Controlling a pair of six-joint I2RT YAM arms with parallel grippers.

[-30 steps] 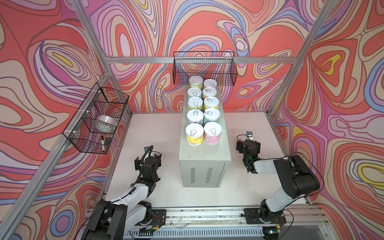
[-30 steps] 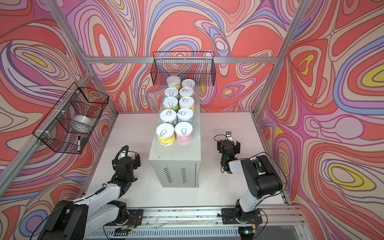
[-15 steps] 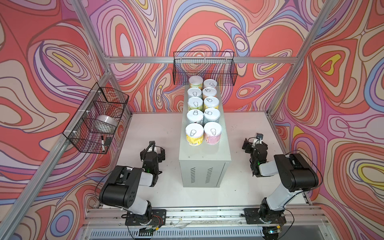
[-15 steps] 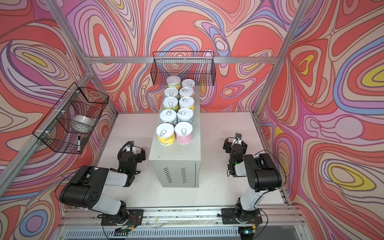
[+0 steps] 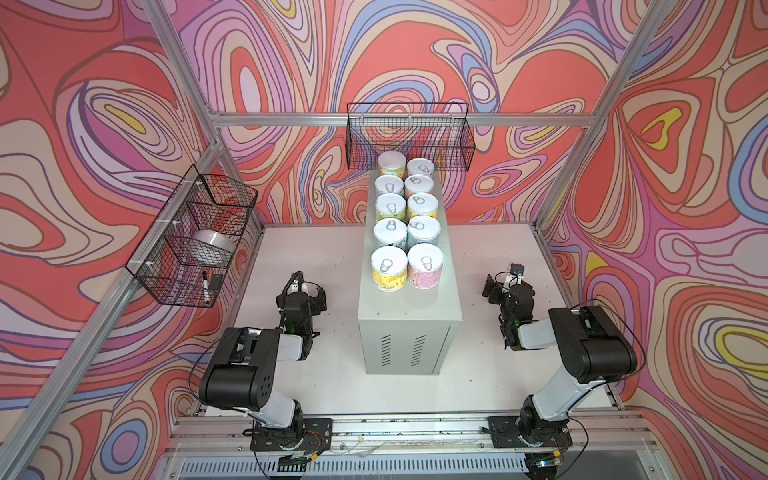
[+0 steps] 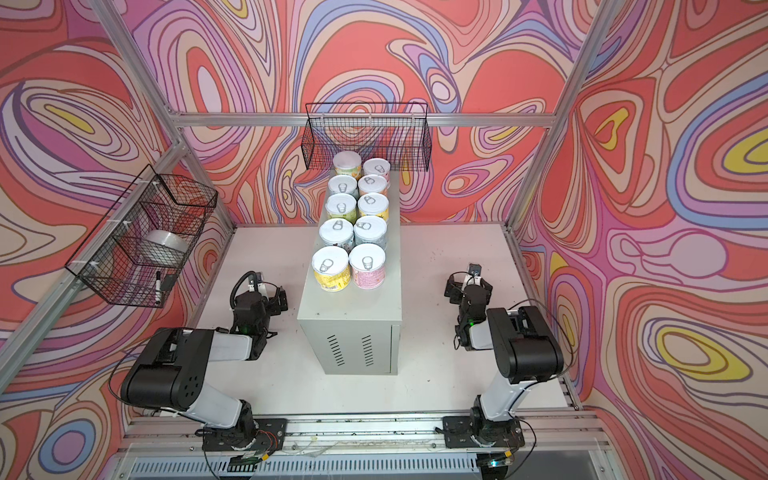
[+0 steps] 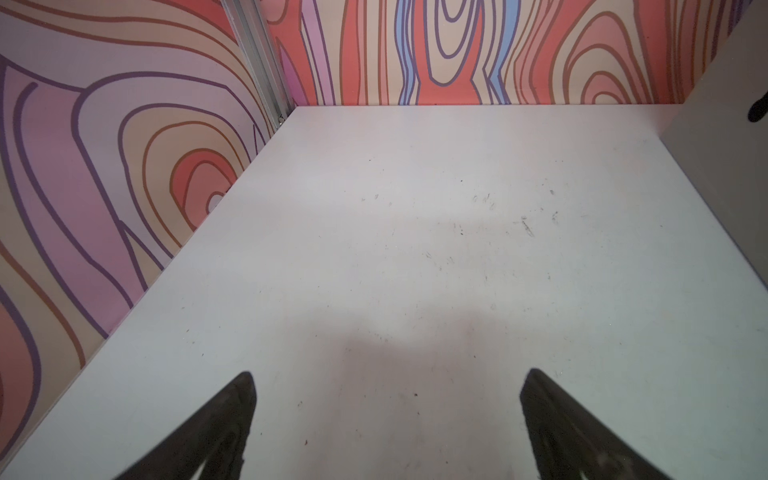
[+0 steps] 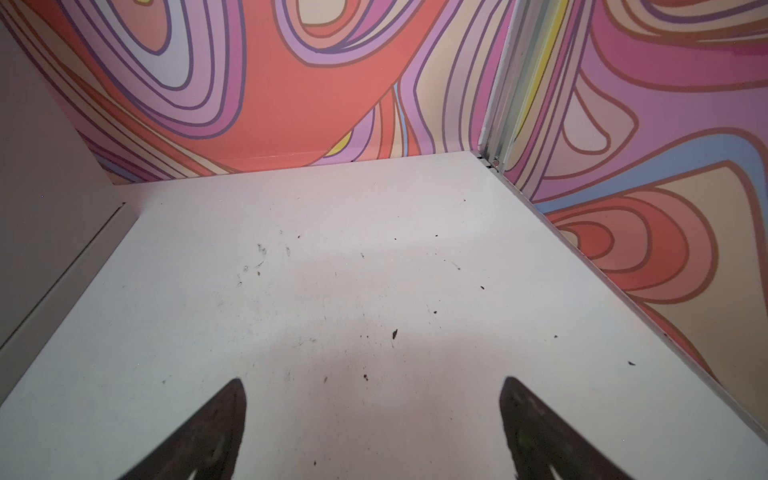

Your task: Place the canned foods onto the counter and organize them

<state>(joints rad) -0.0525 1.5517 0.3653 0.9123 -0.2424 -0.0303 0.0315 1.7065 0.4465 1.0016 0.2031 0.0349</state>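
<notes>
Fingers [image 7: 216, 428] of the left gripper [image 7: 390, 372] and the right gripper [image 8: 372, 379] stand wide apart, empty, above the scuffed white tabletop [image 7: 415, 249]. Over the last second the left gripper has moved slightly away from the lower frame edge. Ten paper-labelled, silver-lidded tins [image 5: 424, 229] sit in two rows on the tall light-grey metal cabinet [image 5: 409, 307] at frame centre, so the task appears complete.

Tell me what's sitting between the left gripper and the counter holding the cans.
Nothing: only bare white tabletop lies between the left gripper and the counter, as both top views show.
</notes>
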